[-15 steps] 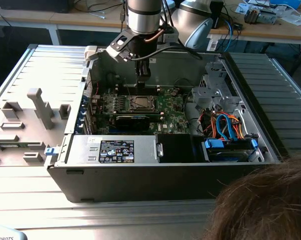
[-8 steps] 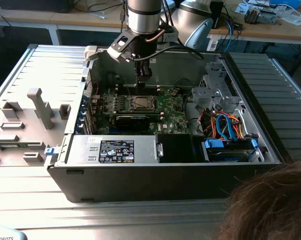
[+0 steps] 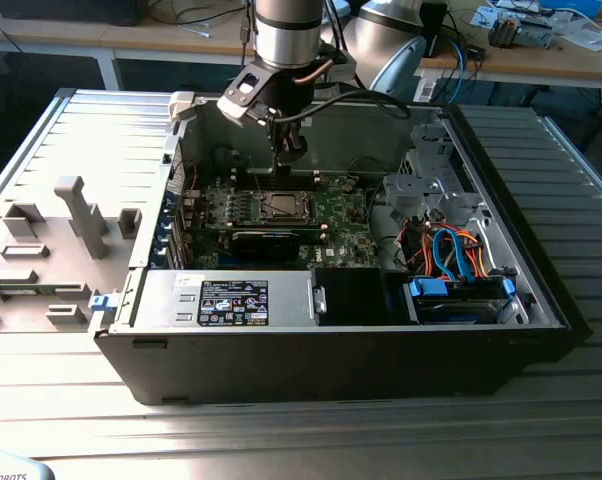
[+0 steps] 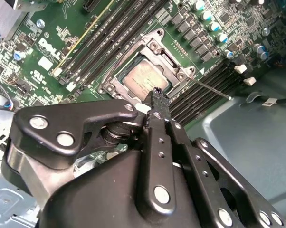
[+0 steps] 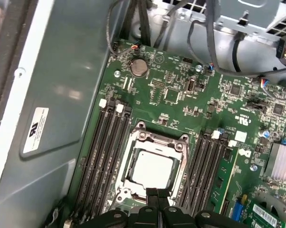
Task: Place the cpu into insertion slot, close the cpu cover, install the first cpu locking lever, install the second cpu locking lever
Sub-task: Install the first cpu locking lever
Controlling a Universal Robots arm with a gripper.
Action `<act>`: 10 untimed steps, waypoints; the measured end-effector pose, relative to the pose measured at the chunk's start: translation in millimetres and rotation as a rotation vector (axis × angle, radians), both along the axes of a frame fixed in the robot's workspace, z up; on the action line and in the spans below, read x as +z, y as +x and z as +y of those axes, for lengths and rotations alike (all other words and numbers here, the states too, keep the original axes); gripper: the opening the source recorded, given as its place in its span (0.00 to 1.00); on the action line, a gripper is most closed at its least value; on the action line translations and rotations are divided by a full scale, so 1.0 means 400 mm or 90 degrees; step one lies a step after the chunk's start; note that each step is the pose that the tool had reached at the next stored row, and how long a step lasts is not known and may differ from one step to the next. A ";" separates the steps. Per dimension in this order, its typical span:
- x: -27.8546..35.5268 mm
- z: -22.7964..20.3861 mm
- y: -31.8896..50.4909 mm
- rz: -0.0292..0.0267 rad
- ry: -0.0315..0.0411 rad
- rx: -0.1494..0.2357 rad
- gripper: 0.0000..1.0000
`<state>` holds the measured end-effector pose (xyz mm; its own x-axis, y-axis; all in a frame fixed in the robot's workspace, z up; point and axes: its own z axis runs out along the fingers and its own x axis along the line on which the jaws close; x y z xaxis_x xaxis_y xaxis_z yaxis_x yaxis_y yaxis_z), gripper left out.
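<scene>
My tool is narrow, fingertips pinched together with nothing between them, right at one edge of the cpu. The cpu sits in the insertion slot, the cpu cover flat around it, and memory slots flank it on the green motherboard.

Setting: robotics lab or electronics workshop. Indicated by: opened desktop computer case laid on a slatted metal table; grey fixtures set alongside; wooden benches strewn with cables; industrial robot arm mounted overhead.
</scene>
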<state>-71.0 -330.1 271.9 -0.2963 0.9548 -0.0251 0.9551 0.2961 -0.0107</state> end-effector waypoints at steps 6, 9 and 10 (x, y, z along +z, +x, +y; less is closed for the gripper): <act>0.000 0.000 0.000 0.0000 0.0000 0.061 0.11; 0.000 0.000 0.000 0.0000 0.0000 0.075 0.11; 0.000 0.000 0.000 0.0000 0.0000 0.083 0.11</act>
